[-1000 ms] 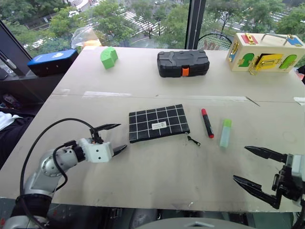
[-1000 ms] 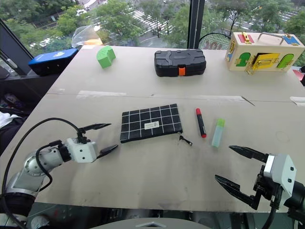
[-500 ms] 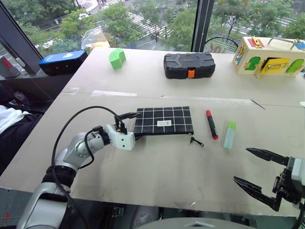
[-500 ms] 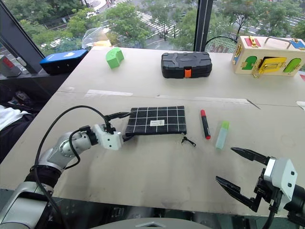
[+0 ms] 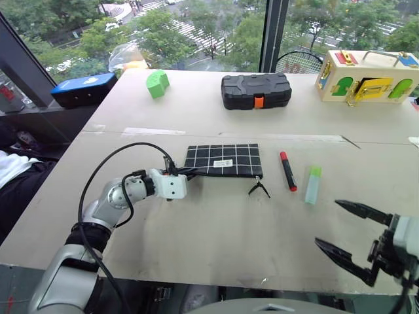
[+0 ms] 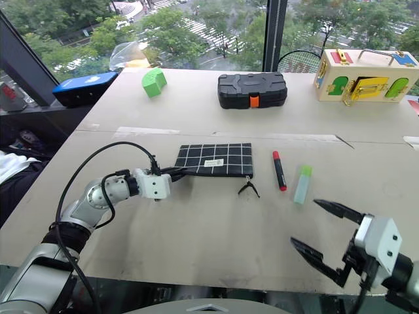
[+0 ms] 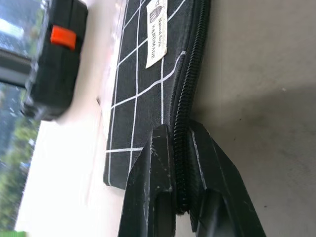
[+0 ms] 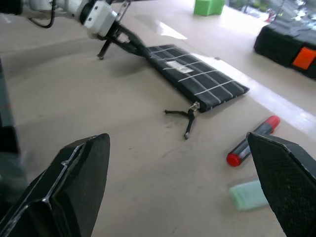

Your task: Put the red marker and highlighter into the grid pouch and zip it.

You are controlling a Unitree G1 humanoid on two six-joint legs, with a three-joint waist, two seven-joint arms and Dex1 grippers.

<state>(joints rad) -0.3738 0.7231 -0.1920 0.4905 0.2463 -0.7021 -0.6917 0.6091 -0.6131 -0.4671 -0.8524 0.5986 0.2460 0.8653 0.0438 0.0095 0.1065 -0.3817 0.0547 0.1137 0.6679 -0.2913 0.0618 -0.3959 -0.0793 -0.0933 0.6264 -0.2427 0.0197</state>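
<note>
From the head cams my left tool (image 5: 185,173) just clamped the grid pouch (image 5: 224,160)'s near corner, left wrist cam shows it pinching the zipper edge I think, right tool (image 6: 322,231) hangs wide, so unzipping's next.

the grid pouch (image 5: 223,160), black with white lines and a small white label, lies flat. just right of it lies the red marker (image 5: 287,171), then the pale green highlighter (image 5: 312,184), both outside it.
</note>
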